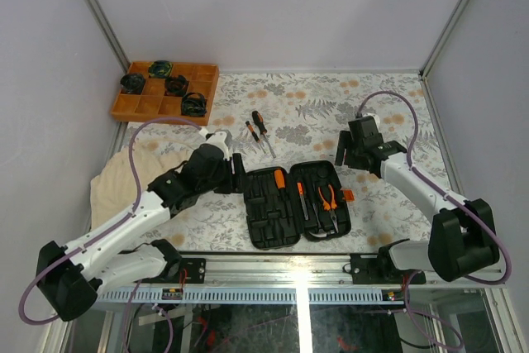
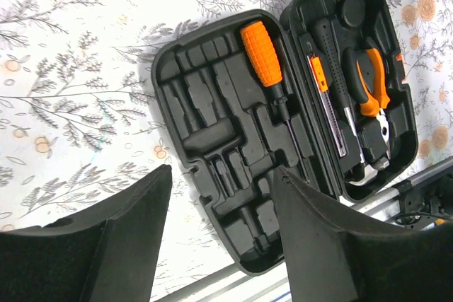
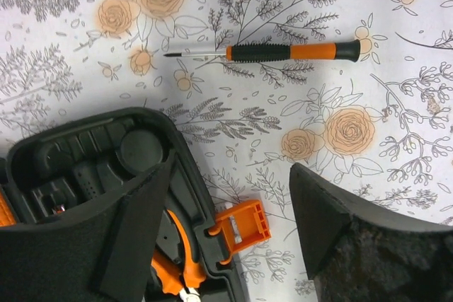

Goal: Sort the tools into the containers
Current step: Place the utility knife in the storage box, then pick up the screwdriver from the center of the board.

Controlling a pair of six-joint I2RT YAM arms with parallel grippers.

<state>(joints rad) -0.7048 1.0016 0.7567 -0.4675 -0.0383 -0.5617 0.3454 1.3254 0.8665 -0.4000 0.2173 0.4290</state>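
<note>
Tool: slim black-and-orange-handled screwdriver, on the table just far of the open black plastic tool case.
Axis: far to near, tip toward the case.
Handling: probably light, stiff and apt to roll; pinch mid-handle.
Left gripper: part open, empty.
Right gripper: wide open, empty.
</note>
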